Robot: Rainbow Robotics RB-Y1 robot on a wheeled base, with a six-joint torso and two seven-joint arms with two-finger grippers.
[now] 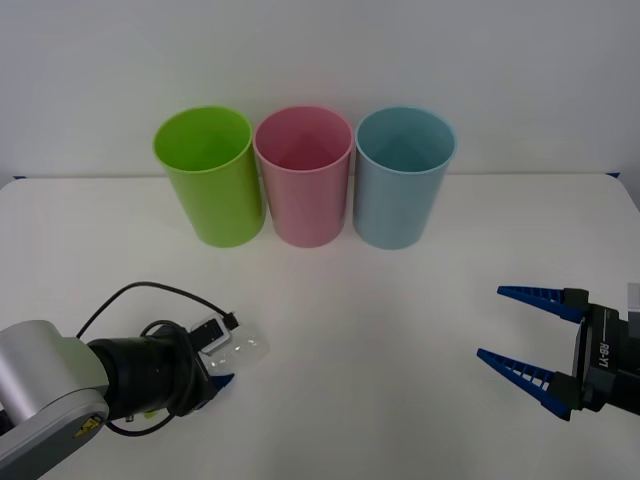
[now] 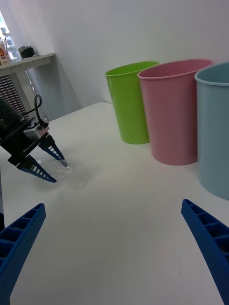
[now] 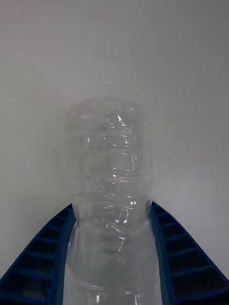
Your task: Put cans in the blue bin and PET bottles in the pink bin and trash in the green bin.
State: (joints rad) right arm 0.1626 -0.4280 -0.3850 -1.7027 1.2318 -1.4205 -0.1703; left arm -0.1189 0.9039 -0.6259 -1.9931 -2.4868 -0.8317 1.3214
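A clear, crinkly PET bottle lies on its side on the white table at the front left. My left gripper is shut on it, one blue finger pressed against each side; the bottle's far end sticks out past the fingertips and its cap end is hidden. From the right wrist view, the left gripper and the bottle sit low on the table. My right gripper hovers open at the front right, holding nothing. At the back stand the green bin, pink bin and blue bin.
The three bins stand upright in a tight row near the table's far edge, against a white wall. A black cable loops over the left wrist. A wide stretch of bare table lies between the two arms and in front of the bins.
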